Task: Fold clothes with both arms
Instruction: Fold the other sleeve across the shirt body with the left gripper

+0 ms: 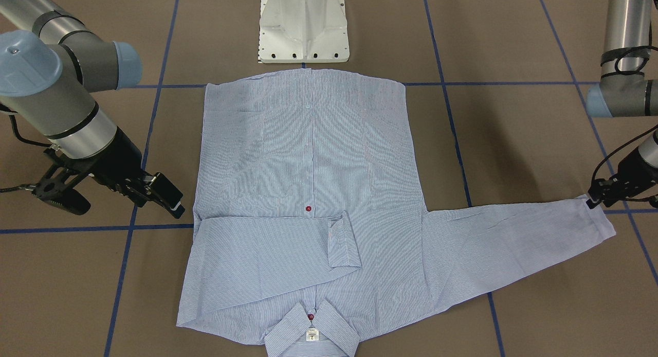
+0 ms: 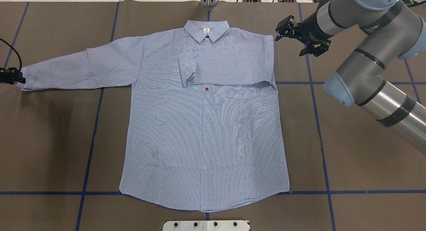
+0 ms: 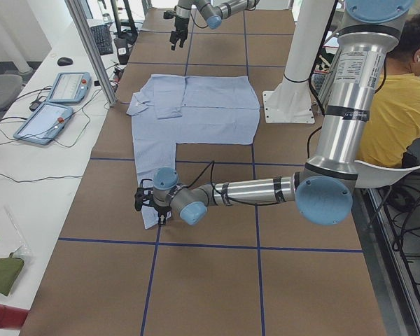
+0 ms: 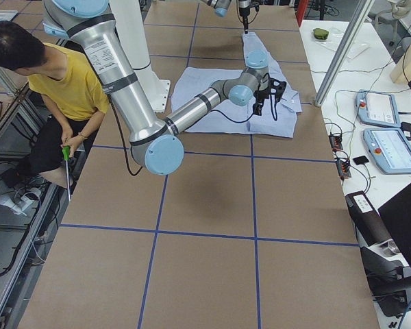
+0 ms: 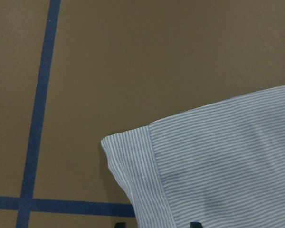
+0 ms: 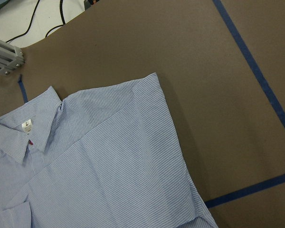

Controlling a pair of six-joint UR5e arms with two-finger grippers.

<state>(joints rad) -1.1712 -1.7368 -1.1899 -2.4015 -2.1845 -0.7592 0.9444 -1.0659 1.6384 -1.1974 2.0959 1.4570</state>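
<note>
Brown table [image 2: 366, 157] gridded in blue tape lines [image 2: 50, 193], with a yellow-shirted person [image 3: 402, 105] seated behind the white pedestal base [image 1: 303, 28]. One striped shirt [image 2: 203, 131] lies flat just in front of the pedestal, hem nearest it. One sleeve is folded across the chest, the other stretched out to the pedestal's left, and two red buttons [image 1: 308, 208] show. Two arms: the left gripper [image 1: 592, 200] is at that far cuff, tips apart, and the right gripper [image 2: 290, 44] hangs off the pedestal's right, jaws wide.

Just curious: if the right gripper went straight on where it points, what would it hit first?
Likely the shirt, at its shoulder by the folded sleeve; the right gripper is well above the table.
</note>
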